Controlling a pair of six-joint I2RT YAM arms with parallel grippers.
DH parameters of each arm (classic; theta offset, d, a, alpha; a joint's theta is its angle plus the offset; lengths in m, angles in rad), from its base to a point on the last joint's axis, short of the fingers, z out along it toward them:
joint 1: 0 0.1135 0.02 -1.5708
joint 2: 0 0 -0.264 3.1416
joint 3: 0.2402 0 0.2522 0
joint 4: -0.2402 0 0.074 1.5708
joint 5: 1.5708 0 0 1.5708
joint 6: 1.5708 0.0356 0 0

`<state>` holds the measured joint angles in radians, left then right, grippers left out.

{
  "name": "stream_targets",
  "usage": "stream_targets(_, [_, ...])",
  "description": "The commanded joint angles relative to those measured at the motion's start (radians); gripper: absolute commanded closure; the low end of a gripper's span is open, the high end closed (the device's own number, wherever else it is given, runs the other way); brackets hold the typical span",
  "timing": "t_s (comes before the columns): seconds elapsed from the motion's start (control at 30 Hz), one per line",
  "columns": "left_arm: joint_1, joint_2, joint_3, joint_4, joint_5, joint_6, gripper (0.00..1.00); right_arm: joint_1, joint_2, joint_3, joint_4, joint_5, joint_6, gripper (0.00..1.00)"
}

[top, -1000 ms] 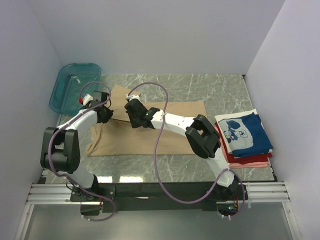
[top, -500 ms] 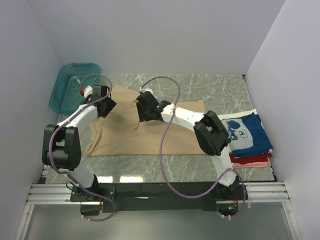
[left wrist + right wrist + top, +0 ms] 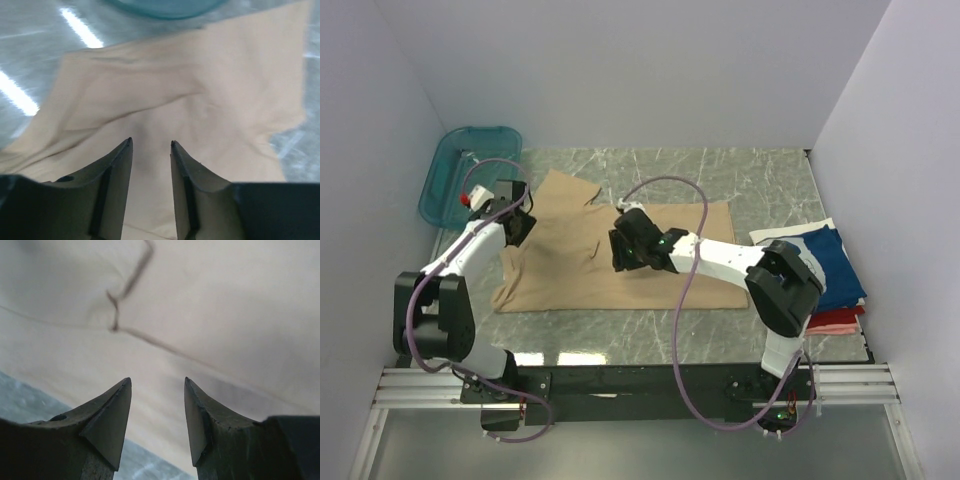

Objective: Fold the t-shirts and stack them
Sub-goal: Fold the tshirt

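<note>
Grey marble tabletop (image 3: 760,175) w/ glare streaks — plain white walls (image 3: 620,70) around.

Top external: mounted high at 6 o'clock, faced down across the table (image 3: 740,170). Both wrist views: held close above the tan t-shirt (image 3: 570,280), which is shared by all.

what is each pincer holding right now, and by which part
Nothing is held. The left pincer and the right pincer both stand open over the tan shirt, with no cloth between their fingers.
</note>
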<state>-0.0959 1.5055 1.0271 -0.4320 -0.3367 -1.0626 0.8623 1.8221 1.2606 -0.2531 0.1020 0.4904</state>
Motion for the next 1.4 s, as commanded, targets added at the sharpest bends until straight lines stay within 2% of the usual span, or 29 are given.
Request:
stream_targets(0.0, [0.009,-0.094,-0.061,-0.102,-0.114,-0.063,0.59,-0.006,-0.110,-0.093,0.080,-0.037,0.054,0.47])
stream_targets(0.13, [0.013,-0.134,-0.137,-0.142,-0.188,-0.131,0.65,0.006,-0.170,-0.194,0.138,-0.073,0.102,0.47])
stream_targets(0.37, [0.061,-0.065,-0.167,-0.126,-0.185,-0.117,0.70,0.020,-0.224,-0.311,0.198,-0.084,0.126,0.48])
stream_targets(0.7, [0.081,0.116,-0.084,-0.088,-0.211,-0.085,0.79,0.011,-0.253,-0.408,0.236,-0.085,0.149,0.48])
stream_targets(1.07, [0.090,0.229,0.030,-0.129,-0.291,-0.063,0.79,-0.037,-0.276,-0.486,0.252,-0.099,0.174,0.48])
stream_targets(1.37, [0.090,0.225,0.051,-0.105,-0.279,-0.010,0.77,-0.055,-0.290,-0.506,0.247,-0.099,0.172,0.48])
